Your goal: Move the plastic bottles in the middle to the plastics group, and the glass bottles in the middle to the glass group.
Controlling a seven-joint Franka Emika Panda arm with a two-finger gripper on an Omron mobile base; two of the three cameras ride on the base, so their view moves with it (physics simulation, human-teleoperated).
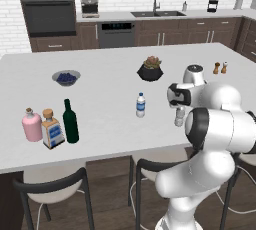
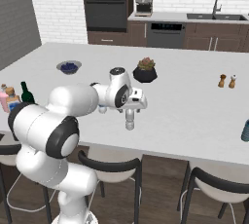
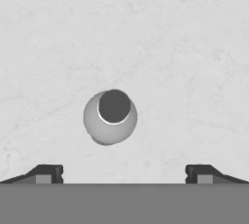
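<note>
A plain greyish-clear plastic bottle [image 1: 179,119] [image 2: 130,120] stands upright near the counter's front edge. My gripper [image 1: 179,108] [image 2: 130,109] [image 3: 124,174] hangs open straight above it, fingers apart on either side of its dark cap [image 3: 114,106], not touching. The other plastic bottle [image 1: 141,105], with a blue cap and blue label, stands to its left. The green glass bottle [image 1: 70,122] [image 2: 26,93] stands at the far left, right beside the glass group: a pink bottle [image 1: 31,125] and a square blue-labelled bottle [image 1: 52,130].
Further back on the white counter [image 1: 110,99] are a potted plant [image 1: 150,69], a bowl [image 1: 66,77] and two small shakers [image 1: 220,67]. A blue object [image 2: 245,130] is cut by the right edge; whether it belongs to the plastics group I cannot tell. Stools [image 1: 50,184] stand below.
</note>
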